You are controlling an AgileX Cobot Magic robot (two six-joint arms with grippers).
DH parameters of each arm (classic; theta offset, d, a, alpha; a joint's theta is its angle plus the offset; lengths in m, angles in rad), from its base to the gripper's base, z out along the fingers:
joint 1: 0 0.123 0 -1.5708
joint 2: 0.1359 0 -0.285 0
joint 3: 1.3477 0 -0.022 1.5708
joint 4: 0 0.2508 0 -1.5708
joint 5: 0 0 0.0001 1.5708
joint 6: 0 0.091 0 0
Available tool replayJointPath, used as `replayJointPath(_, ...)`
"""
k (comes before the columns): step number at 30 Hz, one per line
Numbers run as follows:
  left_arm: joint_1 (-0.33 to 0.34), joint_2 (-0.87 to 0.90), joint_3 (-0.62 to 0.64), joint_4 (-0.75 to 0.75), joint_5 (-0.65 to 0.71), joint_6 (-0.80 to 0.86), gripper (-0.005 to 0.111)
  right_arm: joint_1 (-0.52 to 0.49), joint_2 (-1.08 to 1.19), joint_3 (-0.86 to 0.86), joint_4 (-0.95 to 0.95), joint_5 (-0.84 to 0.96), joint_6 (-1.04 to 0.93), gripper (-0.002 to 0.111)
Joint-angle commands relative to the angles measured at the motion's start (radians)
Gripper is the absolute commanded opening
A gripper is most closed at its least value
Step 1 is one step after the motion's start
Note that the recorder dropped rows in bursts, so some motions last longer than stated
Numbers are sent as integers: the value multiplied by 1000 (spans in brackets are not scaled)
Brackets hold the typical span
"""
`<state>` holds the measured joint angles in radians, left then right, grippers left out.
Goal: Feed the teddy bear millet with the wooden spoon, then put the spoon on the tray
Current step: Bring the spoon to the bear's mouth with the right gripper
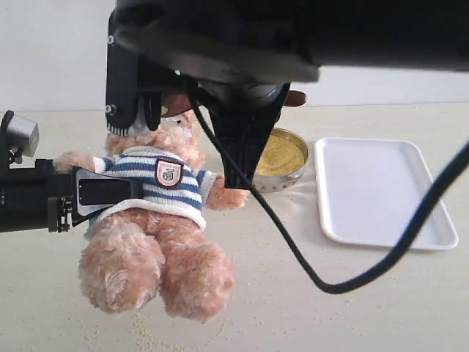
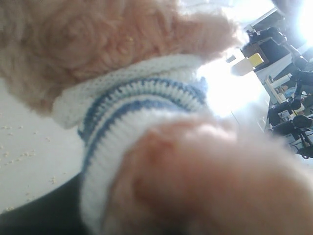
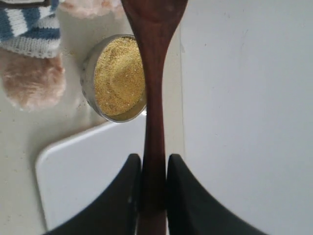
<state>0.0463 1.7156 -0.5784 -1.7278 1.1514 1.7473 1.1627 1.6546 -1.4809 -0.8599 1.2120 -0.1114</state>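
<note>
The teddy bear [image 1: 157,220] hangs in the air over the middle-left of the table in its striped sweater [image 2: 132,98]. My left gripper [image 1: 99,192] is clamped on its side by one arm; the left wrist view is filled with blurred fur, so the fingers are hidden. My right gripper [image 3: 153,159] is shut on the handle of the wooden spoon [image 3: 154,88]. The spoon's oval end [image 1: 174,108] is up by the bear's head, and its handle end [image 1: 296,97] sticks out to the right. The millet [image 1: 278,155] fills its metal bowl [image 3: 88,78]. Right of the bowl lies the white tray [image 1: 381,191].
The right arm's black body [image 1: 293,37] and its cable [image 1: 322,282] hang over the middle of the table and cover the bear's face. Loose grains [image 1: 146,339] are scattered by the bear's feet.
</note>
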Motion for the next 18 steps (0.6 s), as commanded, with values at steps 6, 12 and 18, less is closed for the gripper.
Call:
replayJointPath(6, 3, -3, -3, -17, 28, -3, 5, -30, -64, 3, 77, 9, 48, 0)
replayJointPath(12, 3, -3, -3, -17, 30, -3, 5, -98, -64, 3, 155, 9, 58, 0)
replayJointPath(18, 3, -3, -3, -17, 30, -3, 5, -107, -63, 3, 176, 9, 42, 0)
